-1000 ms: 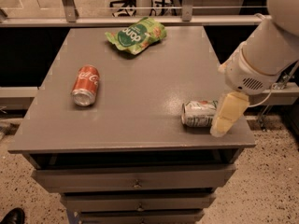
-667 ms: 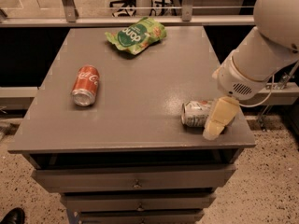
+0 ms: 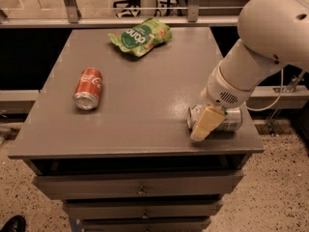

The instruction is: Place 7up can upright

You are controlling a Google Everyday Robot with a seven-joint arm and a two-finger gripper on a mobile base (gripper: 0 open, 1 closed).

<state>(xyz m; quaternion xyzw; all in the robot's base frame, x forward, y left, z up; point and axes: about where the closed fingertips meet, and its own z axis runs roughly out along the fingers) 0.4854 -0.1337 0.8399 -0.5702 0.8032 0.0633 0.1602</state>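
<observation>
The 7up can (image 3: 232,119), silver-white with green markings, lies on its side near the front right corner of the grey table (image 3: 145,86), its top end facing left. My gripper (image 3: 203,127) hangs from the white arm (image 3: 260,47) and sits right at the can, its cream-coloured tip crossing in front of the can's left half. The middle of the can is hidden behind the gripper.
A red cola can (image 3: 88,88) lies on its side at the left of the table. A green snack bag (image 3: 140,36) lies at the back middle. The table's front edge is close under the 7up can. Drawers sit below the tabletop.
The arm has swung left and lower. The gripper has gone from the can's right end to across its left half. The can has stayed in place.
</observation>
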